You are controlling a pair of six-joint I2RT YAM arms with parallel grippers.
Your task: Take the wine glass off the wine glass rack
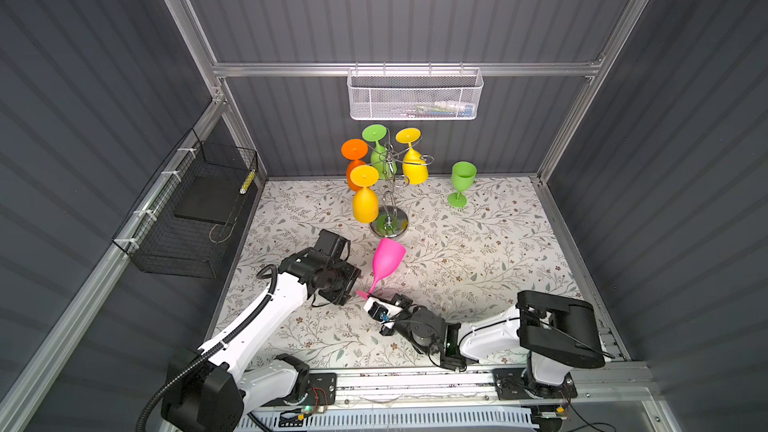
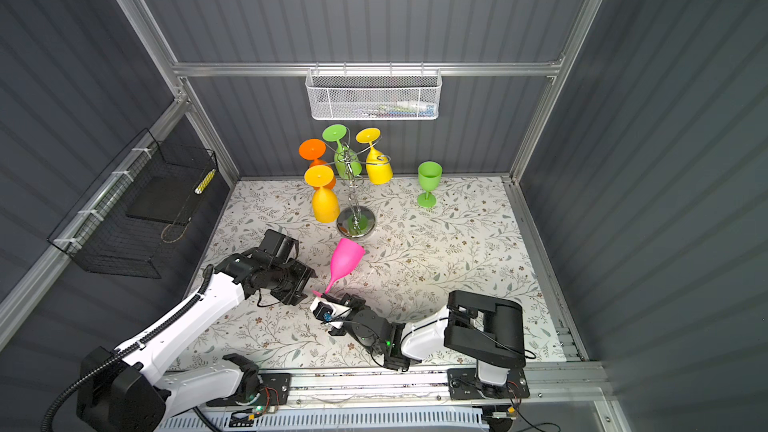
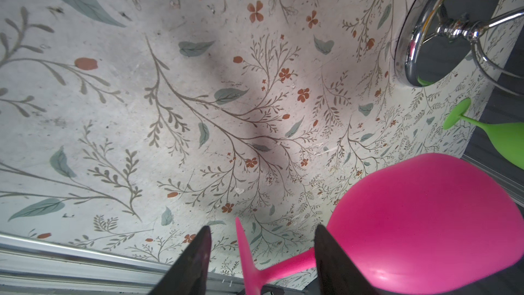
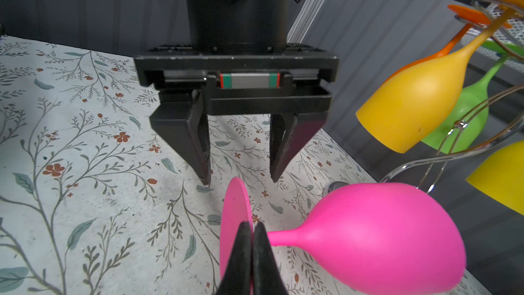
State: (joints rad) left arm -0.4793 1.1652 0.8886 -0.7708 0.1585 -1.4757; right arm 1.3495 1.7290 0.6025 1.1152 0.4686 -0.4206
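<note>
right pincer (image 4: 252, 229) pinches the flat foot of the pink glass (image 1: 388, 257), its jaws pressed together on the disc's edge. left pincer (image 3: 263, 227) is spread, one jaw on each side of the stem, close to the foot; i cannot tell whether either jaw touches the stem.

the main step looks done. the pink glass is off the rack (image 1: 390, 223) and clear of its curled arms. it is held tilted over the table (image 1: 478, 268), just in front of the rack's disc base, with the bowl high and toward the rack and the foot low at the right pincer. what is left, as i judge it, is a steadying grip or hand-over to the left pincer, then setting the glass down upright. a green glass (image 1: 462, 182) already stands on the table, right of the rack and apart from it.

the pink glass is matte and one solid colour, with a deep egg-shaped bowl, a thin stem and a thin round foot. it looks like plastic or silicone. four other glasses (image 1: 365, 197) hang upside down on the rack: orange, green and two yellow.
</note>
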